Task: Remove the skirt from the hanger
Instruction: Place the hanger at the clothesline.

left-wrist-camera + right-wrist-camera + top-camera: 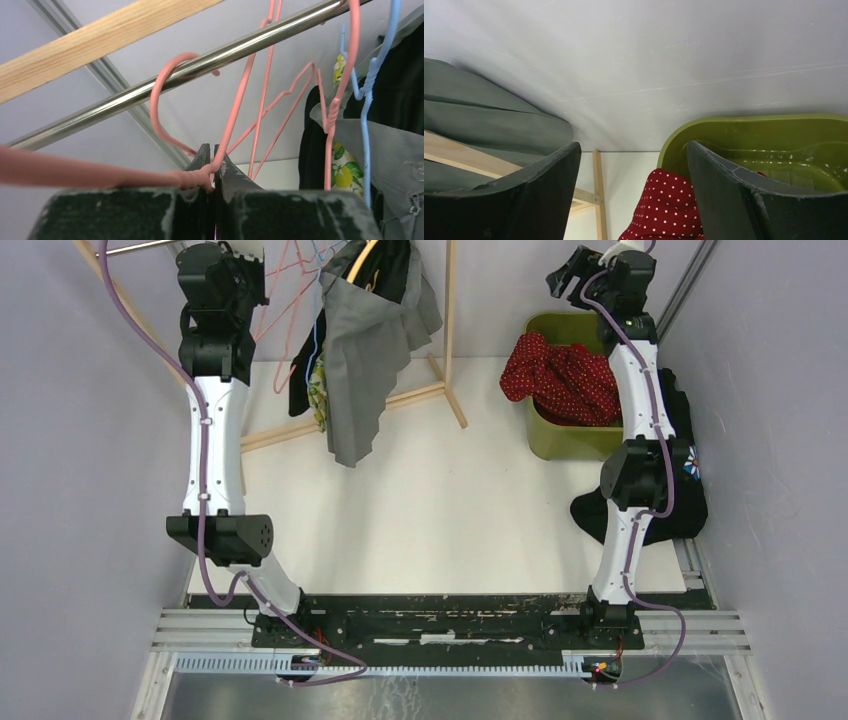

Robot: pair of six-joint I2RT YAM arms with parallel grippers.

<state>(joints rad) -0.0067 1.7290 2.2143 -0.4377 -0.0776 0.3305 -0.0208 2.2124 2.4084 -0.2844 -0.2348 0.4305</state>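
Observation:
A red polka-dot skirt point(560, 375) lies heaped in the green bin point(575, 440) at the back right; it also shows in the right wrist view point(666, 210). My left gripper point(214, 160) is shut on the twisted neck of a bare pink wire hanger point(235, 115), whose hook sits over the metal rail point(200, 67). In the top view the left gripper point(262, 285) is high at the back left beside that hanger point(285, 310). My right gripper point(572, 280) is open and empty, raised above the bin's far rim point(749, 130).
A grey garment point(360, 370) and dark clothes hang from the rack right of the pink hangers. A blue hanger point(370, 85) hangs near them. The rack's wooden legs point(450, 390) cross the table. A black garment point(680, 500) lies by the right arm.

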